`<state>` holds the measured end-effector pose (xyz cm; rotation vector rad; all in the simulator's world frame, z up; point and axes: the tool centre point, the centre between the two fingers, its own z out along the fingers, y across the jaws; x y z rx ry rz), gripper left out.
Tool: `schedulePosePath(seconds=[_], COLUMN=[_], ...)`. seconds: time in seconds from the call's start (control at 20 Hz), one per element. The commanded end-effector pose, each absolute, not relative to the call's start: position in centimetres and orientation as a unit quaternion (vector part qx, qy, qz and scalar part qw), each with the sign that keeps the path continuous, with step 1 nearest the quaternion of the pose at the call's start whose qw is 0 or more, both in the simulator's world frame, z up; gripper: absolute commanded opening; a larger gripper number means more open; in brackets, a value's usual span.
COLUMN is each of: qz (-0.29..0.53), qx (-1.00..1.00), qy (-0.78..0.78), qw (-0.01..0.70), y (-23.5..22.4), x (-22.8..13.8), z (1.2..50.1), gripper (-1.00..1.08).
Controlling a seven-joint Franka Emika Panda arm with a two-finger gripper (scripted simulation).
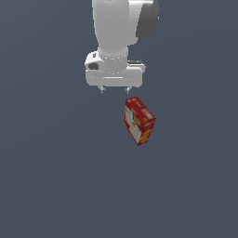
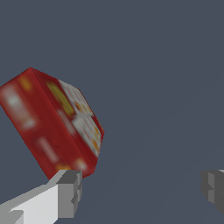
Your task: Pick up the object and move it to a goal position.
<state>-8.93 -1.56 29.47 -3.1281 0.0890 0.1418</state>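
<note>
Hovering with my gripper point(image 1: 115, 89) spread wide and empty; the box point(image 1: 139, 120) sits tilted just below and beside one finger point(image 2: 65, 194), outside the jaws, so I need to recentre.

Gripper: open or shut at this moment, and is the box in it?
Open. In the wrist view the gripper has its fingers wide apart, and the red box lies outside them, ungrasped.

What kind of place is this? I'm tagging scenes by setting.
Likely a bare simulated test scene, not a real room: a flat, featureless grey floor, one red box, and a white robot arm with its end effector open.
</note>
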Motion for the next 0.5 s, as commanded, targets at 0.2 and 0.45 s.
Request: schedulePosePath(seconds=[0.2, 0.45], qz=[0.047, 0.050], qx=[-0.998, -0.998], qy=[0.029, 0.030], qw=[0.000, -0.009], y=[-2.3, -3.9], x=[-8.9, -9.0], z=[29.1, 28.4], gripper=[1.00, 1.00])
